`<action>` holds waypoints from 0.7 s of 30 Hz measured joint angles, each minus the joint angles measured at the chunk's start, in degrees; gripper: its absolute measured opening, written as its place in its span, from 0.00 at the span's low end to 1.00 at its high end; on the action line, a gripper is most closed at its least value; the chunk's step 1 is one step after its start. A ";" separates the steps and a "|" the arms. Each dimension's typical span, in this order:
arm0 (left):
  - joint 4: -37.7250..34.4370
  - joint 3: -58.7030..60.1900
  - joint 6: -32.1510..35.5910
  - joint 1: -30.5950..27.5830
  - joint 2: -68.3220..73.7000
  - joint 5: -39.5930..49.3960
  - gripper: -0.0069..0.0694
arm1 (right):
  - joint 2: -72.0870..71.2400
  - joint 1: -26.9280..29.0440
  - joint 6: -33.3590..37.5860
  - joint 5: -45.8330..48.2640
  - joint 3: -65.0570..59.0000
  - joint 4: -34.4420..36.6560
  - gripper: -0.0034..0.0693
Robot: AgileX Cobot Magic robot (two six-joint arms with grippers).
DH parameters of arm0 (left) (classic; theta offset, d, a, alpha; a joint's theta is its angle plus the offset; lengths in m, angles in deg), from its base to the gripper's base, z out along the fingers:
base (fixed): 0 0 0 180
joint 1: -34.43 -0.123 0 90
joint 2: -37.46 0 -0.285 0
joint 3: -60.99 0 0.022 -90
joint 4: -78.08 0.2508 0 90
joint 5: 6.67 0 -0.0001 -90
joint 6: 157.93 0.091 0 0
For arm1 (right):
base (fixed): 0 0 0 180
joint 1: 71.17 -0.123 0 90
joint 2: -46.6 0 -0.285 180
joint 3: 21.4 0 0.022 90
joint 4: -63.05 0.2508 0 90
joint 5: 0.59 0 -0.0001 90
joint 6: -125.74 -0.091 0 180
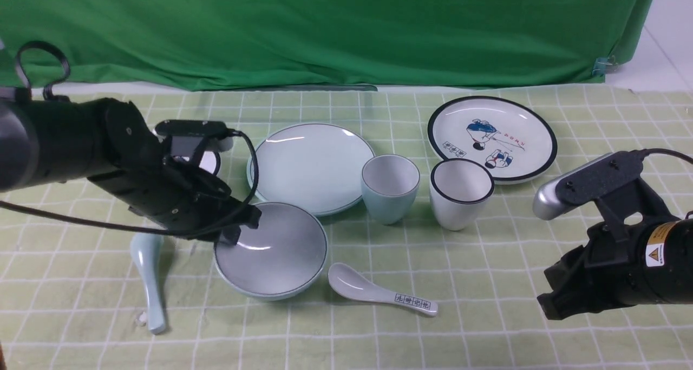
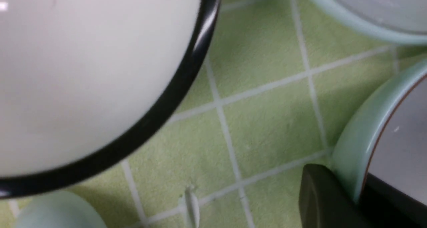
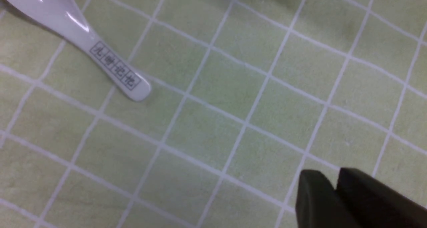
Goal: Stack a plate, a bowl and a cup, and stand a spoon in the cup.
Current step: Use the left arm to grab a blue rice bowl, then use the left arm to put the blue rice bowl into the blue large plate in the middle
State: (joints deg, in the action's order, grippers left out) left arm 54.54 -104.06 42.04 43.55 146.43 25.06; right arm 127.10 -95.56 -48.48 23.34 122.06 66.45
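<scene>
The bowl [image 1: 276, 251] is held just above the green checked cloth [image 1: 487, 316] that covers the table, and the left jaws are at its left rim. In the left wrist view one dark finger [image 2: 320, 194] presses the bowl's outer wall and a second dark piece lies inside the rim, so the jaws are clamped on the rim. That view cuts off most of both pieces. In the front view the arm's black body hides the exact point of contact.

The plate [image 1: 311, 167] lies just behind the bowl; whether the rims touch is unclear. The cup [image 1: 390, 188] stands upright behind the bowl and to its right, apart from it. The spoon [image 1: 149, 272] lies flat to the bowl's left, its scoop end partly under the arm and its cable.

A white black-rimmed bowl [image 2: 83, 71] behind and left of the bowl is almost wholly hidden by the arm in the front view, and blurred in the wrist view. A printed white spoon [image 1: 379, 290] lies just right of the bowl. Farther right stand a black-rimmed white cup [image 1: 461, 194] and a picture plate [image 1: 491, 138].

The right jaws hover well to the bowl's right, over bare cloth, holding nothing. Only their tips show in a corner of the right wrist view, one overlapping the other, so I cannot tell whether a gap parts them.
</scene>
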 joint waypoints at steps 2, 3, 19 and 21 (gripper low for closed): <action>-0.11 -3.19 0.12 0.05 0.13 0.52 0.07 | 0.04 0.00 0.00 -0.38 0.00 0.00 0.23; -0.11 -3.95 0.12 0.05 0.20 0.58 0.07 | 0.04 0.00 0.00 -0.38 0.00 0.00 0.23; -0.95 -26.85 0.38 0.05 18.13 1.45 0.10 | 0.04 0.00 0.00 -0.29 0.00 0.71 0.26; -1.02 -27.10 1.30 0.05 18.50 1.45 0.18 | 0.32 0.00 0.30 -0.20 0.74 2.30 0.34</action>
State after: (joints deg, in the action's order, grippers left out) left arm 53.52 -131.16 43.33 43.60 164.94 26.51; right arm 127.42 -95.56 -48.18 23.14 122.81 68.75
